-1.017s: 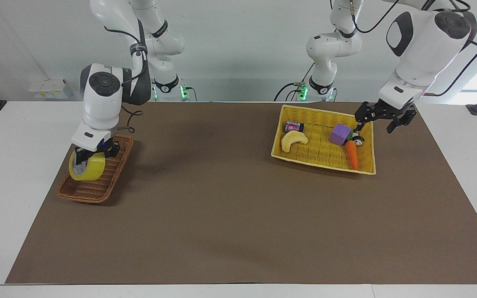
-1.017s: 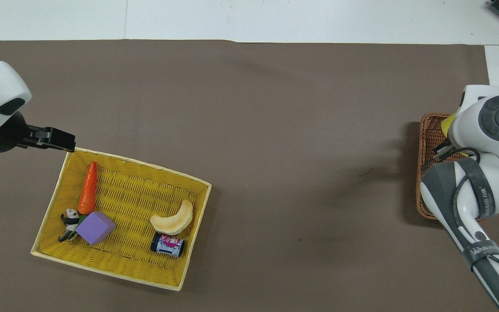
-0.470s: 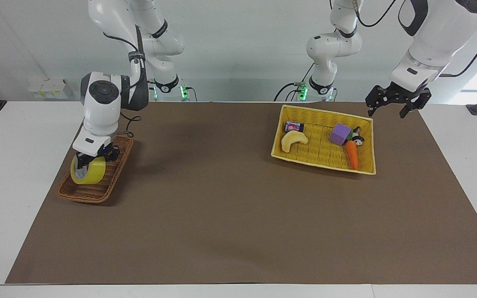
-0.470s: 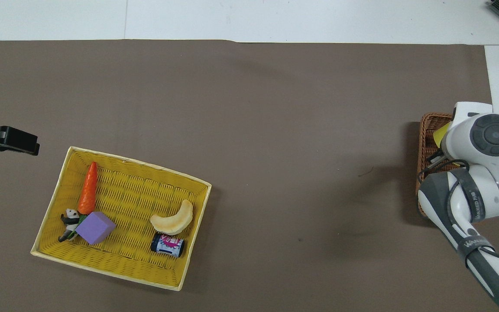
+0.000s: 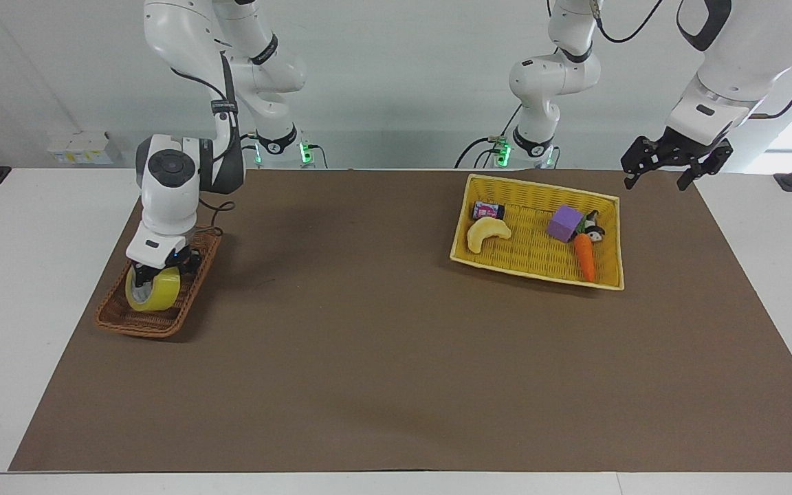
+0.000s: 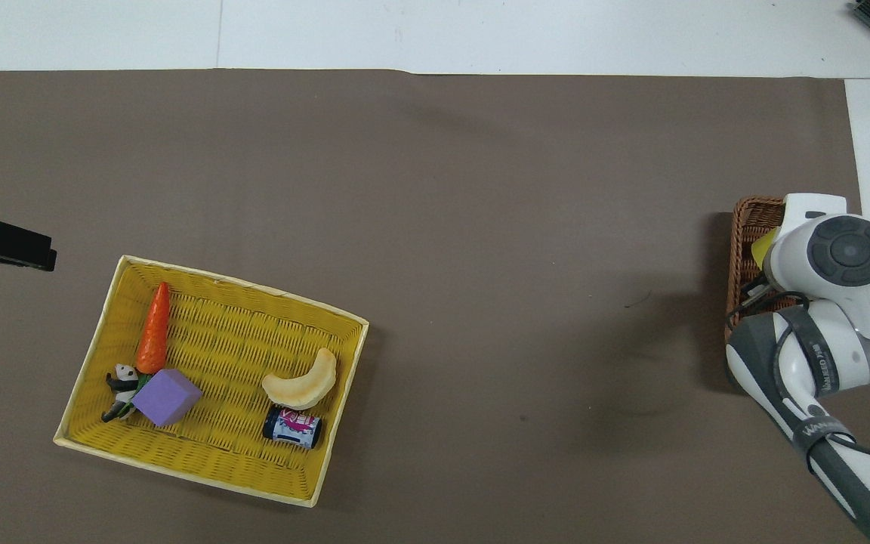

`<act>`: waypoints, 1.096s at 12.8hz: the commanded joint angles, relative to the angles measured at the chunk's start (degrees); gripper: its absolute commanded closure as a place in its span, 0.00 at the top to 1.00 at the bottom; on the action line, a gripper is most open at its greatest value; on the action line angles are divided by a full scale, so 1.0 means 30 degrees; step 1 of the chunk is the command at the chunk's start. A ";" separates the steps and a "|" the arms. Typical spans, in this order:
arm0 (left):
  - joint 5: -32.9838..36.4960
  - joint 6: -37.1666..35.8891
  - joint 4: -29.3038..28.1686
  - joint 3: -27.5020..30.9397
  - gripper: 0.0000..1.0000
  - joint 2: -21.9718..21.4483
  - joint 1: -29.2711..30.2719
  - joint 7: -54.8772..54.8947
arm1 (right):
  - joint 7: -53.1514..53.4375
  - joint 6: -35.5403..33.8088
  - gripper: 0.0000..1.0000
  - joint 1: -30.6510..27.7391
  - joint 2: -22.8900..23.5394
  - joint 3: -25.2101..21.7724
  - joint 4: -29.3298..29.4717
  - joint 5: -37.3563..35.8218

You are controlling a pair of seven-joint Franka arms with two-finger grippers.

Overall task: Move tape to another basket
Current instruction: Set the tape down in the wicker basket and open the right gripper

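Note:
The yellow tape stands on edge, low in the brown wicker basket at the right arm's end of the table. My right gripper comes down on it at a tilt and is shut on the tape's top. In the overhead view my right arm covers most of the wicker basket, and only a sliver of the tape shows. My left gripper is open and empty. It hangs in the air over the brown mat, beside the yellow basket toward the left arm's end, and also shows in the overhead view.
A larger yellow woven basket holds an orange carrot toy, a purple cube, a pale banana-shaped toy, a small can and a panda figure. A brown mat covers the table.
My right gripper has lowered the tape into the wicker basket. My left gripper has risen and moved away from the yellow basket toward the left arm's end.

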 commanded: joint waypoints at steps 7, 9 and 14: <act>0.0169 -0.0410 0.0184 -0.0125 1.00 -0.0080 0.0183 0.0097 | -0.1025 0.0294 1.00 -0.0460 -0.0940 0.0152 -0.0813 -0.0756; 0.0140 -0.0381 0.0213 -0.0125 1.00 -0.0080 0.0183 0.0097 | -0.1055 -0.1399 1.00 -0.0140 -0.2021 0.0210 -0.0725 0.0321; -0.0623 -0.0761 0.0213 -0.0183 1.00 -0.0460 -0.0050 -0.2334 | -0.0968 -0.5388 1.00 0.0828 -0.3870 0.0211 0.0969 0.6063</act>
